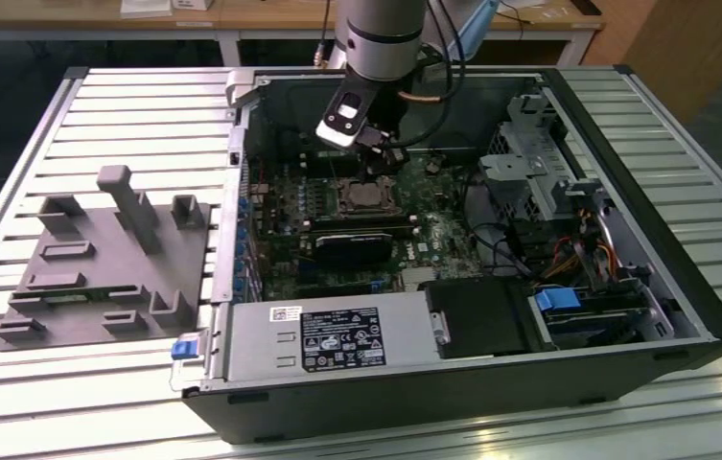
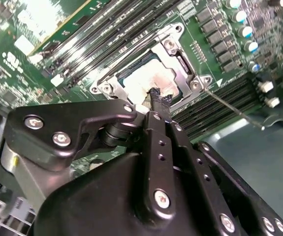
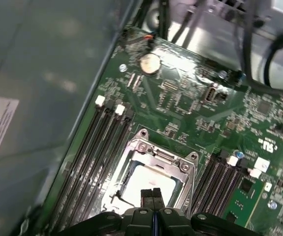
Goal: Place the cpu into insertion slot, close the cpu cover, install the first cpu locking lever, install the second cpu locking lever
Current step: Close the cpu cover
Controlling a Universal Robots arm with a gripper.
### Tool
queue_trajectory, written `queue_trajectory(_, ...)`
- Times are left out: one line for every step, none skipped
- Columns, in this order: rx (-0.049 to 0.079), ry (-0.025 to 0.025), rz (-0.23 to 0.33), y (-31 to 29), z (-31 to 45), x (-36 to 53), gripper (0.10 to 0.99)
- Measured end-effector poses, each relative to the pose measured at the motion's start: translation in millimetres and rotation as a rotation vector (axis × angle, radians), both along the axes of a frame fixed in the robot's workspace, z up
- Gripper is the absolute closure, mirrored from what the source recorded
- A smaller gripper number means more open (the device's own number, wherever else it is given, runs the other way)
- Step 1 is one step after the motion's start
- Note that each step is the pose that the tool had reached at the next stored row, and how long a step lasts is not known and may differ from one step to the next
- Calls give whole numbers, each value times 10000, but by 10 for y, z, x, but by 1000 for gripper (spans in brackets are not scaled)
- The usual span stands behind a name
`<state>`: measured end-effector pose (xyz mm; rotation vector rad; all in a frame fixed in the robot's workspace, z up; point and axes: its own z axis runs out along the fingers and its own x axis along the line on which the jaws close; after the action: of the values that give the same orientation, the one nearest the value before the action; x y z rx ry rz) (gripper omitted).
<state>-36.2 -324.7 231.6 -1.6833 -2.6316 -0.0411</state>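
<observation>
The gripper (image 1: 378, 163) hangs inside the open computer case (image 1: 463, 407). In the exterior view the cpu (image 1: 363, 196) lies right beneath it, seated in the insertion slot (image 1: 342, 186). Over to the second wrist view: the fingertips (image 2: 156, 97) point down at the near edge of the pale chip, though whether they touch it I can't tell. The cpu cover (image 2: 181, 63) looks folded down as a frame around that chip. A thin locking lever (image 2: 230, 107) angles away to one side of the tip, apparently unlatched. Now the first wrist view: the fingers (image 3: 148, 194) are pressed together with nothing between them, just short of the chip and its frame. The memory slots (image 3: 89, 162) run close along both flanks. My read is that the step in hand is seating the cover. To do it well, bear on the metal frame rather than the chip's top, push straight down, and keep clear of those slots.
</observation>
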Motion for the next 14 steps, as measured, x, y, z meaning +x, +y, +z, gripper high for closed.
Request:
queue_trajectory(0, 0, 176, 0, 0, 0, 980)
queue_trajectory(0, 0, 360, 0, 0, 0, 980)
queue_trajectory(0, 0, 535, 0, 0, 0, 980)
queue_trajectory(0, 0, 720, 0, 0, 0, 980)
queue_trajectory(0, 0, 900, 0, 0, 0, 980)
queue_trajectory(-1, 0, 1091, 0, -1, 0, 980)
queue_trajectory(0, 0, 1270, 0, -1, 0, 980)
queue_trajectory(-1, 0, 1451, 0, -1, 0, 980)
queue_trajectory(0, 0, 1635, 0, -1, 0, 980)
queue_trajectory(0, 0, 1816, 0, -2, 0, 980)
queue_trajectory(0, 0, 1995, 0, -2, 0, 980)
queue_trajectory(0, 0, 2175, 0, -2, 0, 980)
queue_trajectory(0, -1, 2355, 0, -3, 0, 980)
queue_trajectory(-1, 0, 2545, 0, -3, 0, 980)
